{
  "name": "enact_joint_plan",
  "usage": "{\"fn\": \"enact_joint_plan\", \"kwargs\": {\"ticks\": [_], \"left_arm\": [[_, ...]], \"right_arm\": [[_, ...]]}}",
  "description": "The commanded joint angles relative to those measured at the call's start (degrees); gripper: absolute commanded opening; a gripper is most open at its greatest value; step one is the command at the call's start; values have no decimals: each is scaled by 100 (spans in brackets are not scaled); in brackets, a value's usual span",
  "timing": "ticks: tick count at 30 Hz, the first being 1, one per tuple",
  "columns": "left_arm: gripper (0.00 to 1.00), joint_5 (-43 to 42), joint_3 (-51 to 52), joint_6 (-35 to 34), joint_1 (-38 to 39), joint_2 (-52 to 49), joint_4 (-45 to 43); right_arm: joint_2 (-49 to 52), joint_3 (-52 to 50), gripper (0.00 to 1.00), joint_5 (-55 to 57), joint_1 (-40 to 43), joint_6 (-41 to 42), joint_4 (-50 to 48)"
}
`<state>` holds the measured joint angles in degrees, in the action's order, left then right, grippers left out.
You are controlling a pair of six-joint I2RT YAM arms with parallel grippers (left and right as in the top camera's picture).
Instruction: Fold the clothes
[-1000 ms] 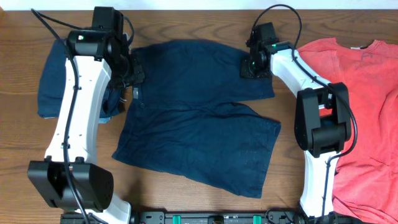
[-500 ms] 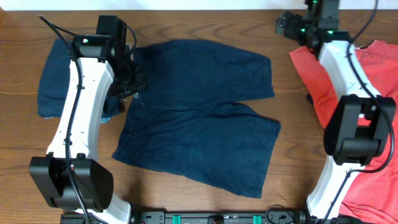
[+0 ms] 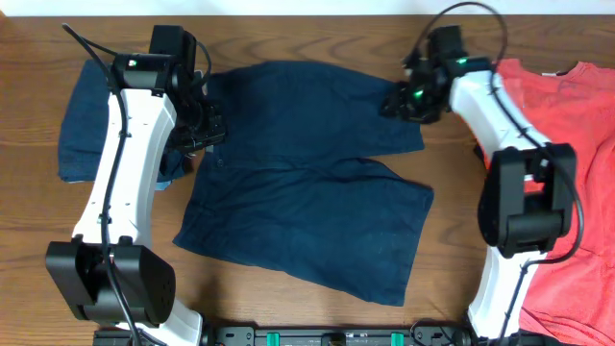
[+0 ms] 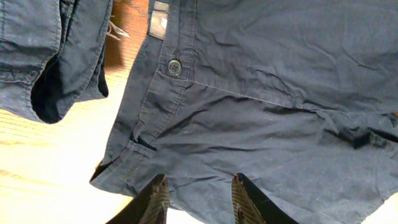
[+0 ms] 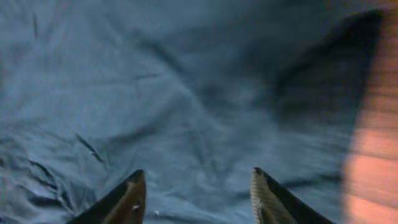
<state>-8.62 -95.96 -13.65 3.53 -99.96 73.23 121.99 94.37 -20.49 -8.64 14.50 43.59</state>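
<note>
The navy shorts (image 3: 307, 183) lie spread flat in the middle of the table, waistband to the left. My left gripper (image 3: 207, 130) hangs over the waistband end. In its wrist view the shorts (image 4: 261, 112) and their button (image 4: 175, 66) show, and the gripper (image 4: 199, 177) is open, its jaws apart above the waistband corner with nothing pinched. My right gripper (image 3: 394, 104) is over the upper leg's outer corner. It is open above blurred navy fabric (image 5: 155, 93) in its own view (image 5: 197, 174). A coral-red T-shirt (image 3: 572, 144) lies at the right.
Another dark navy piece (image 3: 82, 120) lies bunched at the far left beside the left arm, seen also in the left wrist view (image 4: 43, 56). The right arm's base stands beside the T-shirt. Bare wooden table (image 3: 288, 308) shows in front of the shorts.
The right gripper left the shorts' upper leg, swung up to the table's back right, and has come back over that leg's corner, now open. The left arm has barely moved.
</note>
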Motion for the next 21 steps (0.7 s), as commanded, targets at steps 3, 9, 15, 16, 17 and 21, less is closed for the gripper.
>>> {"fn": "enact_joint_plan", "kwargs": {"ticks": [3, 9, 15, 16, 17, 21], "left_arm": [[35, 2, 28, 57, -11, -35, 22], [39, 7, 140, 321, 271, -35, -31], [40, 24, 879, 376, 599, -35, -815], [40, 24, 1078, 376, 623, -35, -1023], [41, 22, 1255, 374, 634, -37, -1198], [41, 24, 2074, 376, 647, -39, -1987]], "right_arm": [[28, -568, 42, 728, -267, 1023, -833], [28, -909, 43, 846, -295, 1853, -1751], [28, -909, 44, 887, -291, 1880, -2197], [28, -909, 43, 935, -291, 1912, -2197], [28, -909, 41, 981, -291, 1939, -2184], [28, -916, 38, 1001, -289, 1978, -2085]]}}
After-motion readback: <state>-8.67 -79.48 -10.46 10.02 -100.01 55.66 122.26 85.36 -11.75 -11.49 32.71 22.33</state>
